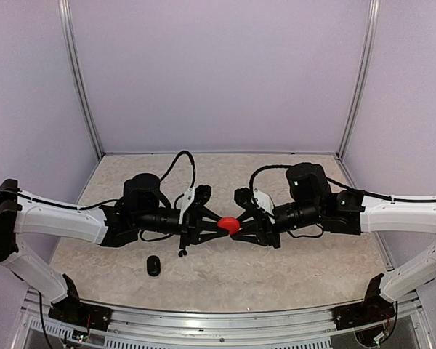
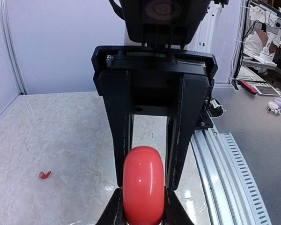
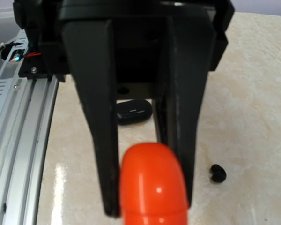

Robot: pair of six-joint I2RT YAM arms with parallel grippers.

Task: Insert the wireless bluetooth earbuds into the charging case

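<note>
Under soft, even light, glare spots are seen on the table (image 3: 58,176) and charging case (image 2: 143,187); close parts are blurred.

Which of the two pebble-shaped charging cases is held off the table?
The glossy red plastic case, clamped by the left gripper as the right gripper closes on it; the black plastic case lies untouched on the table.

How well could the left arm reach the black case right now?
Probably not yet. The black case lies unobstructed close by, but the left claw is shut on the red case, which the right claw is still closing on. It would need to release first.
</note>
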